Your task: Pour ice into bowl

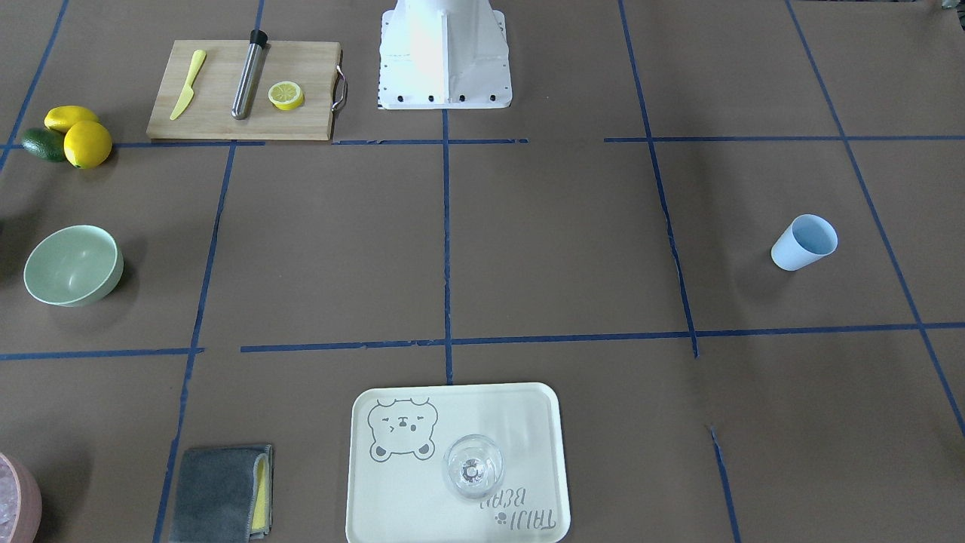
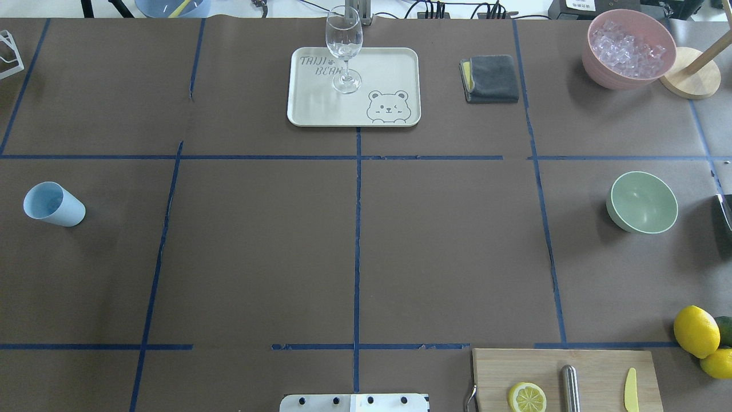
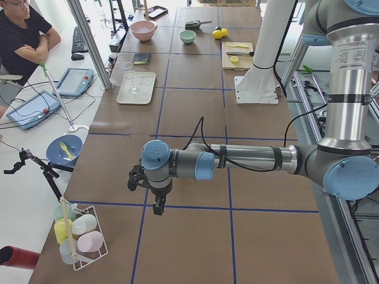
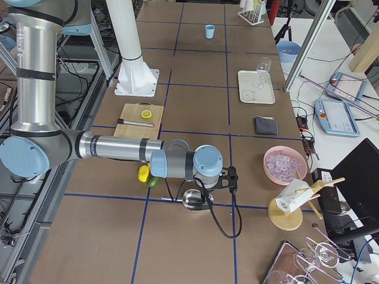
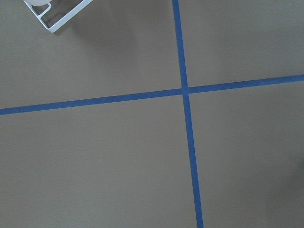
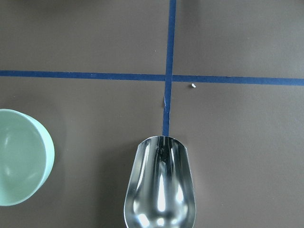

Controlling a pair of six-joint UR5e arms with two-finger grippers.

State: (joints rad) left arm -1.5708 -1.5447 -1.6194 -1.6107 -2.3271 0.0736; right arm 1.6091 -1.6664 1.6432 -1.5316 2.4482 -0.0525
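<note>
The pale mint-green bowl (image 1: 73, 265) (image 2: 643, 202) (image 3: 188, 36) stands empty near the table's right end. In the right wrist view it (image 6: 19, 164) lies left of a shiny metal scoop (image 6: 160, 190), which is empty and lies on the brown table. The ice is in view. My right gripper (image 4: 204, 188) shows only in the exterior right view, above the scoop (image 4: 197, 200); I cannot tell if it is open or shut. My left gripper (image 3: 158, 207) hovers over bare table at the far left end, and I cannot tell its state either.
A pink bowl (image 2: 629, 48) of clear crushed-looking chunks stands beyond the mint bowl. A light blue cup (image 2: 53, 204), a tray (image 2: 394, 68) with a wine glass (image 2: 344, 51), a grey cloth (image 2: 490, 78), a cutting board (image 2: 595, 366) and lemons (image 2: 696, 331) share the table. A person (image 3: 23, 35) sits beside it.
</note>
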